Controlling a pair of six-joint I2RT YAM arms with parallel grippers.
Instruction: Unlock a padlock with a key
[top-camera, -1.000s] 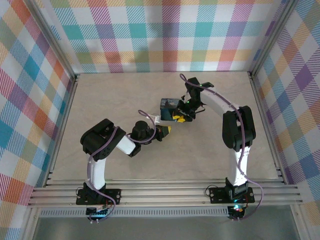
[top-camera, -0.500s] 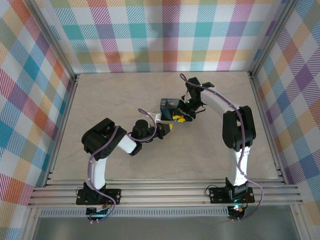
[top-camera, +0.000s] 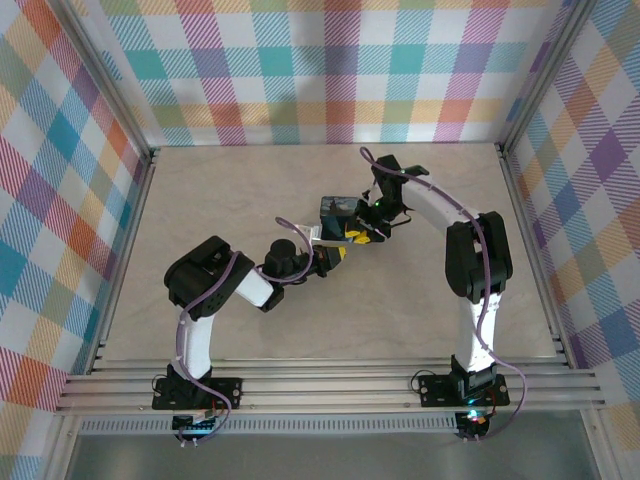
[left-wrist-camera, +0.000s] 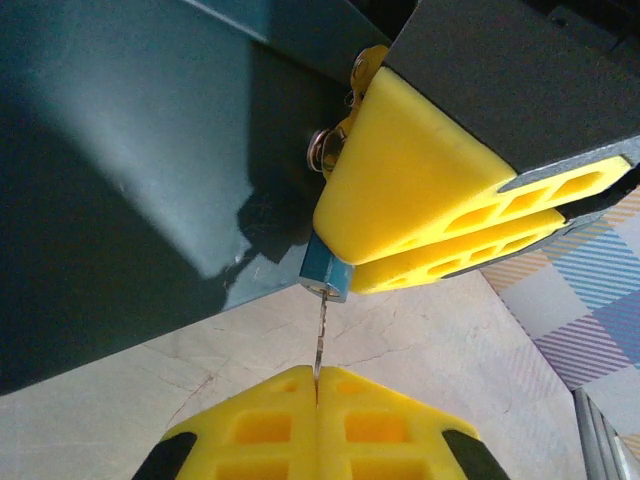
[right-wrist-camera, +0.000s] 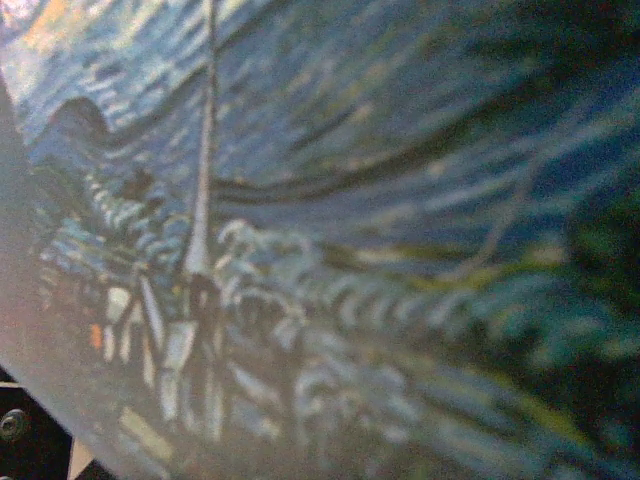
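The tiny blue padlock (left-wrist-camera: 325, 272) hangs at the front of the dark blue tin (left-wrist-camera: 120, 150), by its brassy latch (left-wrist-camera: 335, 140). My right gripper (left-wrist-camera: 350, 262) is shut on the padlock's body, its yellow fingers (left-wrist-camera: 430, 190) coming in from the right. The thin grey key (left-wrist-camera: 320, 335) runs from the padlock's bottom face down into my left gripper (left-wrist-camera: 318, 378), which is shut on it. From above, both grippers meet at the tin (top-camera: 335, 208), left gripper (top-camera: 335, 254) below it and right gripper (top-camera: 358, 236) at its right. The tin's swirly painted lid (right-wrist-camera: 350, 230) is blurred, very close to the right wrist camera.
The pale marble-look tabletop (top-camera: 230, 190) lies open around the tin on all sides. Plaid walls and aluminium posts (top-camera: 540, 90) enclose it, and metal rails (top-camera: 330, 385) run along the near edge by the arm bases.
My left gripper has crept a little up and right, closer to the tin and the right gripper. The right arm and the tin have stayed put.
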